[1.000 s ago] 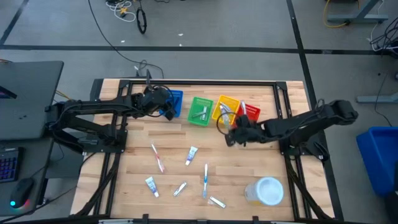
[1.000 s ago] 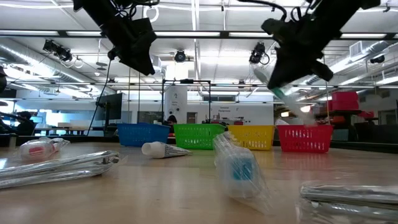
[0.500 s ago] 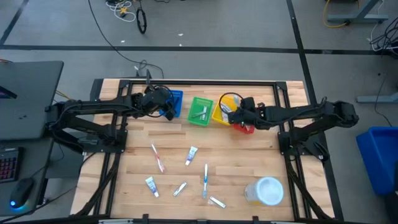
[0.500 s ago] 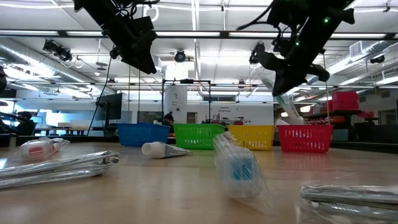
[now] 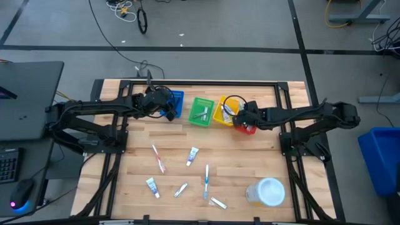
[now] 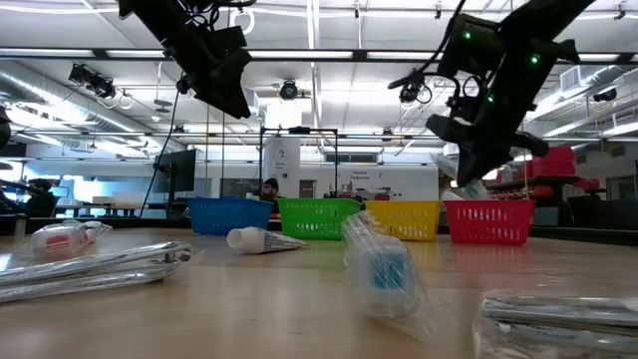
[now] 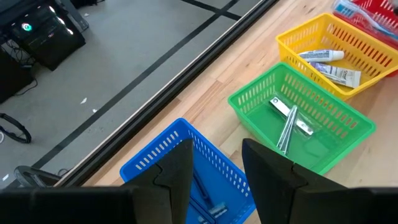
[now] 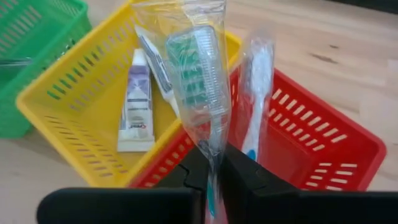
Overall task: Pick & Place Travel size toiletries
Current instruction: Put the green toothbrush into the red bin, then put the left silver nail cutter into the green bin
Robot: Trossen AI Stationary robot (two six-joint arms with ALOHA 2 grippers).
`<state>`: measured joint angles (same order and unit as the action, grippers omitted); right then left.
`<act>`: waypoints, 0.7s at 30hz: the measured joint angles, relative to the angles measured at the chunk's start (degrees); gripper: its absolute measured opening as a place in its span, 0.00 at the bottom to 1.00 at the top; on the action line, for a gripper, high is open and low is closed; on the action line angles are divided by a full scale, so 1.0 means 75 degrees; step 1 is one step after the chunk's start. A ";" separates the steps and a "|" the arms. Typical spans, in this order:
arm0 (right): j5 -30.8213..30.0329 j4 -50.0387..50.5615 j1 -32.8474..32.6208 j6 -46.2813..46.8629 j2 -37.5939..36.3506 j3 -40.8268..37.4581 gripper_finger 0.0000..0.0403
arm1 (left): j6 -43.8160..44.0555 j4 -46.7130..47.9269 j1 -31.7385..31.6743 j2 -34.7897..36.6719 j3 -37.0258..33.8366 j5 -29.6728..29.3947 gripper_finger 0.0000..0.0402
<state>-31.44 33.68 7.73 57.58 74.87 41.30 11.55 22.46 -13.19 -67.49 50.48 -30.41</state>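
Observation:
My right gripper (image 8: 213,169) (image 5: 242,116) hangs over the red basket (image 8: 323,146) (image 5: 250,128) at the table's far side, shut on a green-bristled toothbrush in a clear wrapper (image 8: 198,74) (image 6: 467,184). Another wrapped toothbrush (image 8: 256,93) leans in the red basket. My left gripper (image 7: 214,168) (image 5: 164,104) waits open above the blue basket (image 7: 186,162). Loose on the table lie a pink toothbrush (image 5: 157,157), a blue toothbrush (image 5: 206,180) and several small tubes (image 5: 192,155). My right gripper pinches the wrapped toothbrush by its handle (image 8: 212,155) between the two fingers (image 8: 194,171). It comes slanting down from above, and the brush runs on along the fingers. The bristle end (image 8: 193,62) sticks out past the fingertips. The brush is lifted clear above the red basket's rim.
The yellow basket (image 8: 74,106) holds two tubes (image 8: 137,106), and the green basket (image 7: 305,118) holds thin silvery items. All baskets stand in a row along the far edge. A large round translucent container (image 5: 269,192) stands near the table's near right corner.
My right gripper has carried the wrapped toothbrush from just in front of the baskets toward the far edge, over the red basket, and has tipped it downward toward the basket. It has stayed shut. My left arm has kept still.

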 joint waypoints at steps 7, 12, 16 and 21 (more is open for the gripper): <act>-0.0042 -0.0269 0.0291 -0.0157 0.0003 -0.0371 0.18 | 0.0000 -0.0003 0.0000 0.0000 -0.0003 0.0000 0.36; -0.0056 -0.0492 0.0430 -0.0818 0.0003 -0.0362 0.27 | 0.0002 -0.0006 0.0000 -0.0003 0.0000 0.0000 0.36; -0.0139 -0.0537 0.0431 -0.1363 0.0003 -0.0108 0.33 | 0.0003 -0.0009 0.0000 -0.0003 0.0000 0.0000 0.36; -0.0575 -0.0653 0.0431 -0.2175 0.0003 0.0283 0.37 | 0.0004 -0.0018 0.0000 -0.0003 -0.0001 0.0000 0.36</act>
<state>-35.75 28.78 10.96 41.27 74.89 43.42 11.58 22.32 -13.19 -67.51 50.47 -30.41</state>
